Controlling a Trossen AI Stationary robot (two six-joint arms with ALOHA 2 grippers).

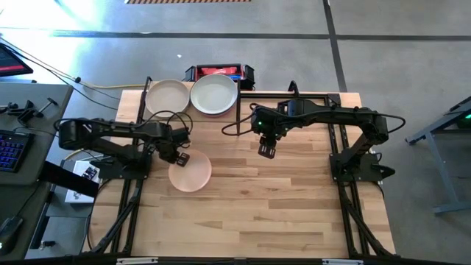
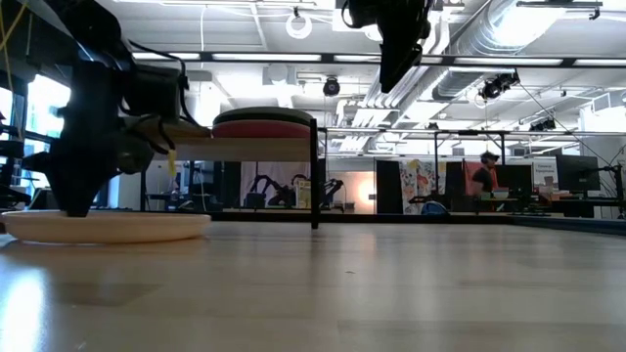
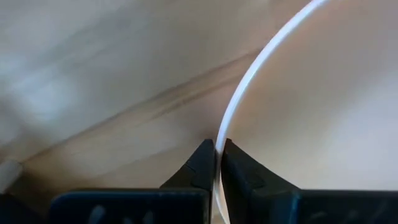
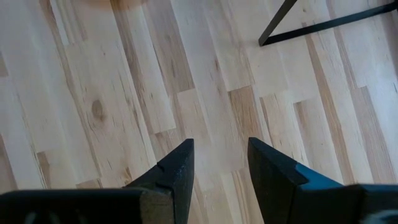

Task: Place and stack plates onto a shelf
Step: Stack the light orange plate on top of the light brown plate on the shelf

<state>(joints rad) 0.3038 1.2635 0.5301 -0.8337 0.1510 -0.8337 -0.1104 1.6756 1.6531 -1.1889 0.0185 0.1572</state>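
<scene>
Right, my left gripper (image 1: 182,157) is down at the near-left part of the table (image 1: 280,213), its fingers (image 3: 202,168) pinched nearly together on the rim of the peach plate (image 1: 193,174), which lies flat on the wood. The left wrist view shows the thin pale edge caught between the two dark tips, and the low view shows the same plate (image 2: 108,226) resting on the tabletop under the arm.

The right gripper (image 1: 266,149) hangs above the middle of the table, well apart from that plate, with its fingers (image 4: 177,171) spread and nothing between them (only bare boards show below).

At the far edge stands the shelf (image 2: 249,145), raised on thin dark legs. Plates sit on it side by side: a beige plate (image 1: 167,96) on the left and an off-white plate (image 1: 214,94), stacked on a reddish one, touching or just beside it. From table height I see a dark rim over a red band on the shelf; those are the two stacked plates.
</scene>
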